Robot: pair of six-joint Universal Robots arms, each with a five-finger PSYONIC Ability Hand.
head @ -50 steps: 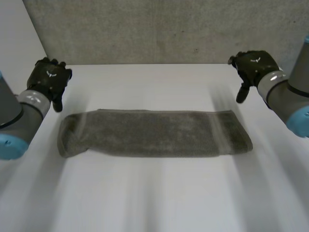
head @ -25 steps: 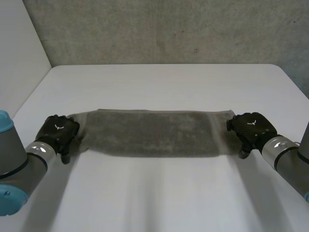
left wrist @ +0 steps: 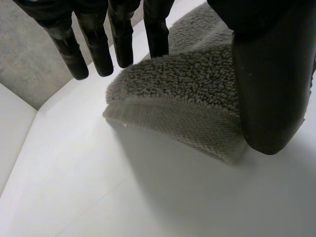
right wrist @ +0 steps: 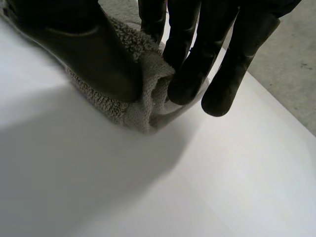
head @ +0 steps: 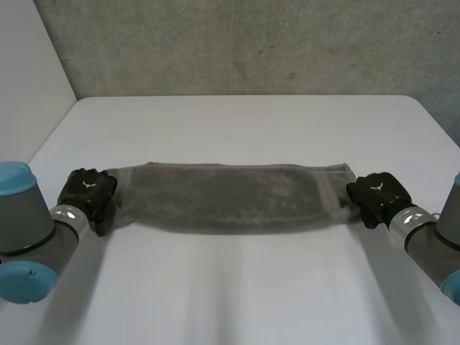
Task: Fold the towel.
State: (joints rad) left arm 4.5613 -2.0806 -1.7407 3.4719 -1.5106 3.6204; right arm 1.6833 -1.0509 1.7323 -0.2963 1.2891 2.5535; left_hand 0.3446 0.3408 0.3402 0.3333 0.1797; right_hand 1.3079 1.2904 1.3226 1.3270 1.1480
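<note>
On the white table, a grey towel lies flat.
At its nine o'clock end the left hand spreads straight fingers; at three o'clock the right hand pinches it.

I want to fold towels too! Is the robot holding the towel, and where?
The right hand pinches the towel at one end, between thumb and fingers. The left hand sits over the other end, fingers straight, not gripping.

The right hand comes down over a white table. Its thumb and curled black fingers pinch the bunched end of a grey towel, which puckers between them.
</note>
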